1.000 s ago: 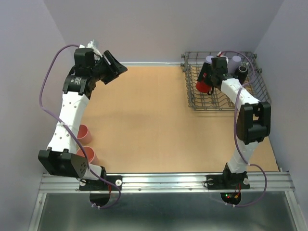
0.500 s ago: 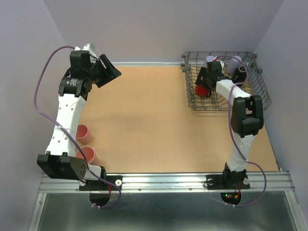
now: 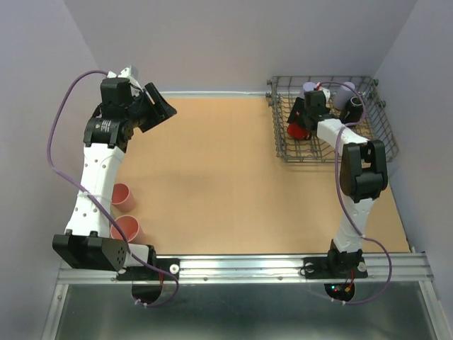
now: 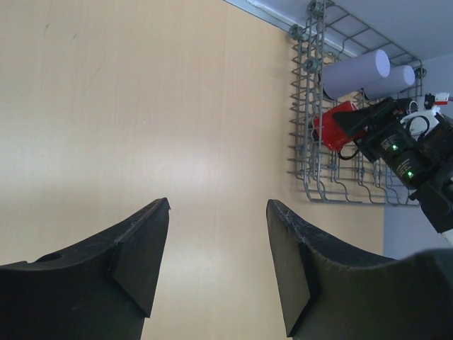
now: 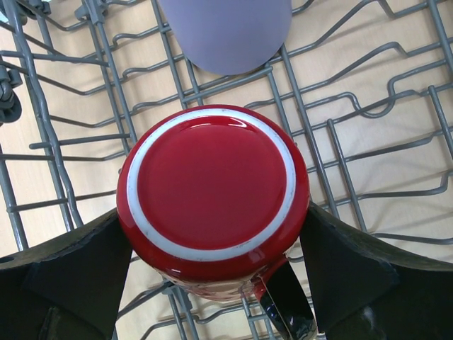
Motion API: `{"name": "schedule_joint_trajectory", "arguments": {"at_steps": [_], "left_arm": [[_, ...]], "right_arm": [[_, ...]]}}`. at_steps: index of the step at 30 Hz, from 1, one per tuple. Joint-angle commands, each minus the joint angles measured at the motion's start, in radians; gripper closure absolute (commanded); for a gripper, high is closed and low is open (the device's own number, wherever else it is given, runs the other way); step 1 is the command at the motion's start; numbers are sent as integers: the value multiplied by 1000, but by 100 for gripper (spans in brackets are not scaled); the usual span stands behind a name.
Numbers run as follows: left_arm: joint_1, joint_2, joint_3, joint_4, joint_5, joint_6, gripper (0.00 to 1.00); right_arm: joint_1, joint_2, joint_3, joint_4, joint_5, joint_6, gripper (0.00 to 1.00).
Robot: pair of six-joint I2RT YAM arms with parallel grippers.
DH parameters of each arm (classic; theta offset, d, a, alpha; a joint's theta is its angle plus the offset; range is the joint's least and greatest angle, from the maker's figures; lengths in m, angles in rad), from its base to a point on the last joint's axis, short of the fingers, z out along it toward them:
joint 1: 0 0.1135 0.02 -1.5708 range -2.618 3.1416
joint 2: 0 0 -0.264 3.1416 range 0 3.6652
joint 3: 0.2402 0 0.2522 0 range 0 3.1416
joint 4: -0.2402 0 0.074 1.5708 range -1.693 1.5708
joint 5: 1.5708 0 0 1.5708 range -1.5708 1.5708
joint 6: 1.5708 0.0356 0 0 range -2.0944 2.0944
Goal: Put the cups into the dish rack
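My right gripper (image 3: 300, 122) is inside the grey wire dish rack (image 3: 382, 134), shut on the red cup (image 3: 296, 130). In the right wrist view the red cup (image 5: 212, 191) shows its base, tipped among the tines, with a finger (image 5: 78, 265) touching each side. Two lavender cups (image 3: 309, 88) (image 3: 347, 91) and a black cup (image 3: 354, 106) lie in the rack's far part. Two pink cups (image 3: 124, 197) (image 3: 127, 228) stand at the near left beside my left arm. My left gripper (image 3: 160, 106) is open and empty, high at the far left. The pale green cup is out of view.
The left wrist view shows its open gripper (image 4: 216, 241) above bare table, with the rack (image 4: 306, 163), lavender cups (image 4: 354, 71) and red cup (image 4: 327, 127) far off. A lavender cup (image 5: 226, 28) lies just beyond the red one. Walls close in on both sides.
My right arm has pushed the red cup a little farther into the rack. My left arm has drawn back slightly to the left, gripper still open.
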Motion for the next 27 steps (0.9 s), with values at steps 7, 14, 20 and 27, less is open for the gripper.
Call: {"name": "schedule_joint_trajectory", "arguments": {"at_steps": [7,14,20,27], "left_arm": [[4,-43,-24,18,-4,12,32],[4,-54,-24,7,-19,11,32],[6,-61,-29,-42,-79,4,32],[9,-78,-35,-59,-99,-6,32]], "right_arm": [[51,-70,-132,124,-20,-18,52],[60,-130,-159,123,-2,-19,0],[58,-193,-170,121,9,-24,0],[60,-267,-202,87,-31,-9,0]]}}
